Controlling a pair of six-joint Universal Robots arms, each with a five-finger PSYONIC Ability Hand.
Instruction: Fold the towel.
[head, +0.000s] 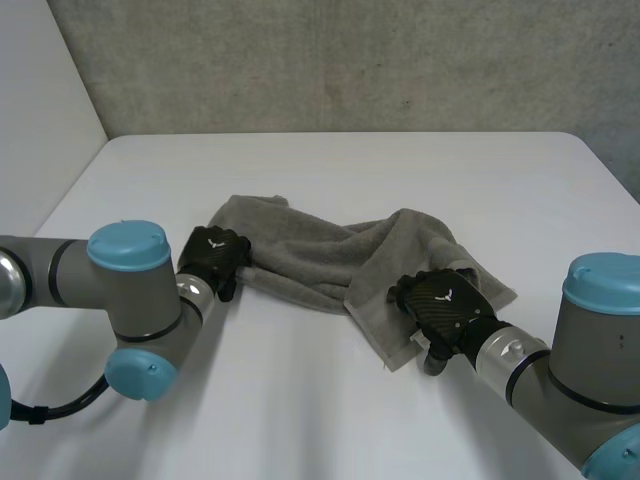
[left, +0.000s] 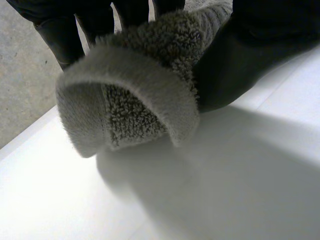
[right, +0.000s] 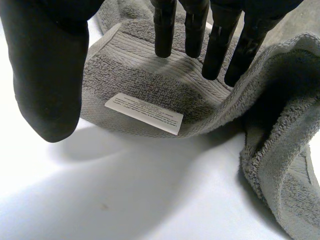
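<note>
I see crumpled grey terry towel (head: 300, 255), no fold made — left hand (head: 215, 256) pinches end; right hand (head: 445, 302) fingers straight on corner.

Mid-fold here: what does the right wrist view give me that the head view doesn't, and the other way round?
Right wrist view: a white label on the raised edge of the towel, and the right robot hand with straight fingers on the ribbed band, its thumb clear of the cloth. Head view: the whole towel lying crumpled, with the left robot hand at its other end. Both: the right robot hand on the grey towel, over the white table.
</note>
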